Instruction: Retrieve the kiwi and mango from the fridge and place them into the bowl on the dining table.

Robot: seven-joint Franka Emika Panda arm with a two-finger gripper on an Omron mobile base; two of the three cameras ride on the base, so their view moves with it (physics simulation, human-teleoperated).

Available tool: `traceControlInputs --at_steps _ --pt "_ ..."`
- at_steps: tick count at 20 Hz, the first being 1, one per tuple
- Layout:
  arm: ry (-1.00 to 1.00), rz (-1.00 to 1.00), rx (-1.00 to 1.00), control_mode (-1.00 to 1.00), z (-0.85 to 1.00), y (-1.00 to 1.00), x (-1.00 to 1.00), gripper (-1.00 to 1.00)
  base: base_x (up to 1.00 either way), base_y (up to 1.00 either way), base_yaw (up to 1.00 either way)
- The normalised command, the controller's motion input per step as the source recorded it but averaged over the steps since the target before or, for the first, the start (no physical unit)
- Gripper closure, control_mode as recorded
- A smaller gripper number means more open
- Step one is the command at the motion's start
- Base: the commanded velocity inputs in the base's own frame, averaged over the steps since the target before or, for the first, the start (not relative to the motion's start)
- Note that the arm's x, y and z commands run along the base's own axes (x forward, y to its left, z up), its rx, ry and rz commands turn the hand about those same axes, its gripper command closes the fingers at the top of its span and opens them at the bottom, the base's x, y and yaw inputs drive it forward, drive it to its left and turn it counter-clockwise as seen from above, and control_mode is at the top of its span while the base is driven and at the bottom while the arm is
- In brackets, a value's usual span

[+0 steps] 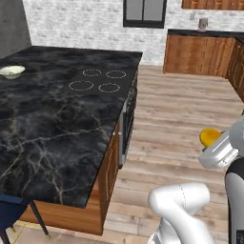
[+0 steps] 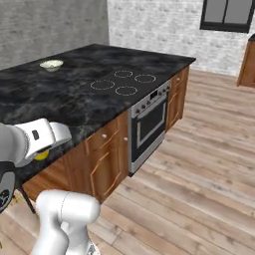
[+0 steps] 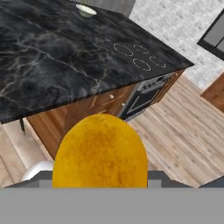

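Hand view: unlabelled mango (image 3: 99, 151) in gripper (image 3: 99, 186)

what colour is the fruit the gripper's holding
Yellow-orange: it's the mango, clearest in the hand view.

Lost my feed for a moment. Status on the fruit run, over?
Gripper shut on mango, out over the floor beside the table. Bowl at the far corner, empty. Nothing on the marble between.
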Motion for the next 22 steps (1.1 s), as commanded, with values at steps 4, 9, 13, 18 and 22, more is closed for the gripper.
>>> traceControlInputs --at_steps 4,9,13,18,22 --pt "0.00 0.00 0.00 1.00 0.00 0.00 0.00 1.00 -0.28 0.49 0.45" --pt "0.00 0.00 0.00 1.00 0.00 0.00 0.00 1.00 -0.08 0.77 0.37" --pt "0.00 0.00 0.00 1.00 0.00 0.00 0.00 1.00 0.00 1.00 0.28" --pt "0.00 0.00 0.00 1.00 0.00 0.00 0.00 1.00 0.00 1.00 0.24" --pt "0.00 0.00 0.00 1.00 0.00 0.00 0.00 1.00 0.00 1.00 0.23"
